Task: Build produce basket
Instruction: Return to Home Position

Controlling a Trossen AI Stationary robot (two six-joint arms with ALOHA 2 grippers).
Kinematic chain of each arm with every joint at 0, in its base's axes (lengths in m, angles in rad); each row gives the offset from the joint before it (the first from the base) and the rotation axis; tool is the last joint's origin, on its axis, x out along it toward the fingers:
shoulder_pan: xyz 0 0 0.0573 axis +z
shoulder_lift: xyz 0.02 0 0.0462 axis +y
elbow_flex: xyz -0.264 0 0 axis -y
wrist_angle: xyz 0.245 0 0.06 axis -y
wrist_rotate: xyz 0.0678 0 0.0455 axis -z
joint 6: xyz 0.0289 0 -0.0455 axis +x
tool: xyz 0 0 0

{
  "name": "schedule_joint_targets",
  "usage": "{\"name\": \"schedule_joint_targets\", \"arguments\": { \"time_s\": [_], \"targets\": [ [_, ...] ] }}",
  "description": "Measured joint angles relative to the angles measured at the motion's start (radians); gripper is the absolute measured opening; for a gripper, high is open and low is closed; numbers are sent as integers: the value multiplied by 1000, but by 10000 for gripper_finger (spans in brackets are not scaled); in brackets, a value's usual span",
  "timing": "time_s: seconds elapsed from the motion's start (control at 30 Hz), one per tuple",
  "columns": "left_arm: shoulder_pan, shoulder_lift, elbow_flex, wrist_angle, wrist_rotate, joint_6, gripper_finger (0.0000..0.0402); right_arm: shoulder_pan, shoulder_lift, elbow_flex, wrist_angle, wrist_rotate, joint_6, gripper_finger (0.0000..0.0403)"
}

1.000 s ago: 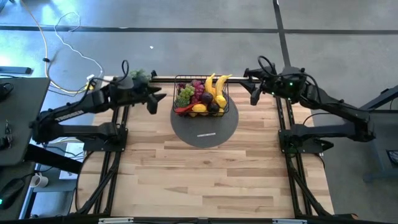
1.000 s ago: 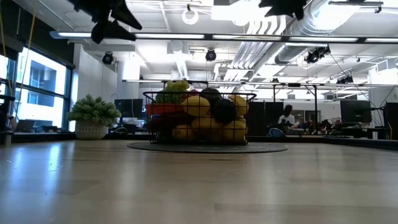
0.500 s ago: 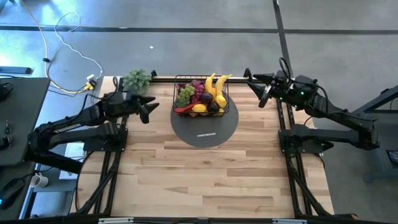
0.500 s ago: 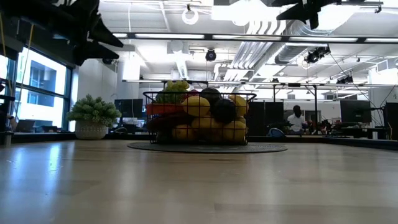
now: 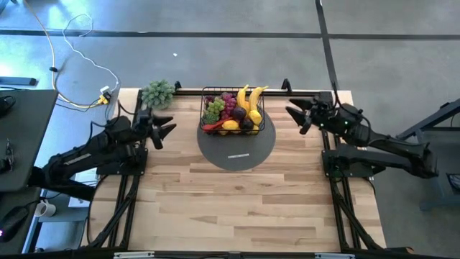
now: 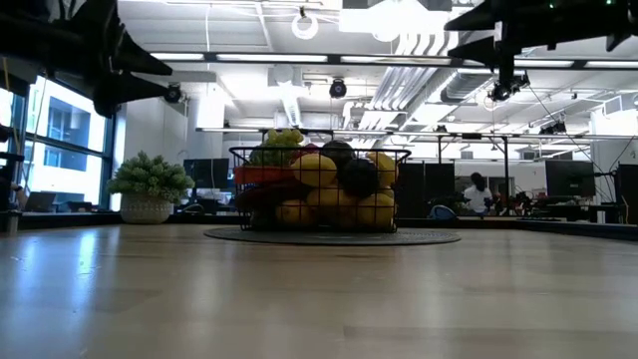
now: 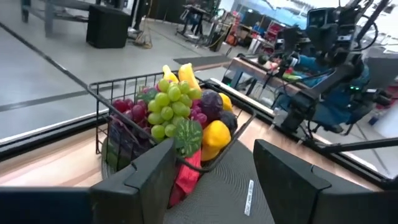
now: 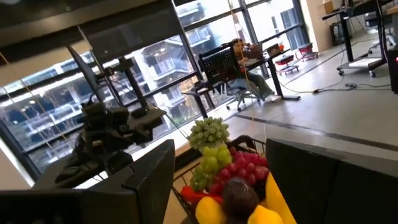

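The black wire basket [image 5: 232, 111] stands with its bottom on a flat grey round disc [image 5: 237, 147] at the table's far middle. It is heaped with produce: bananas [image 5: 251, 97], green grapes [image 7: 168, 106], red grapes [image 8: 244, 165], lemons, a plum and a red chilli. My left gripper [image 5: 164, 129] hangs open in the air left of the basket, pointing at it. My right gripper [image 5: 295, 115] hangs open to the basket's right, also facing it. Neither has anything between its fingers [image 7: 149, 180] [image 8: 149, 174].
A pale-green leafy bunch in a pot [image 5: 158, 92] stands at the table's far left corner, behind my left arm. The wooden tabletop [image 5: 230, 208] stretches toward the near edge. In the room beyond the table, a person [image 6: 477, 191] sits among desks.
Both arms have drawn back from the basket and sunk. My left gripper has gone toward the table's left and near edges. My right gripper has come down, shifted slightly toward the right edge and rolled about its own line. The basket and produce have not moved.
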Motion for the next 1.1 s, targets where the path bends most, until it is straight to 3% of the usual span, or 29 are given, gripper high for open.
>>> {"name": "schedule_joint_targets", "arguments": {
  "time_s": [0.27,0.63,1.1],
  "targets": [
    [0,-152,-97,1,20,-23,207,0,-106,-24,-41,1,8,234],
    [0,-147,-223,175,76,-89,207,0,-208,-24,-275,-22,-6,234],
    [0,-141,-231,187,102,5,207,0,-235,-252,-158,-171,54,234]
  ]
}}
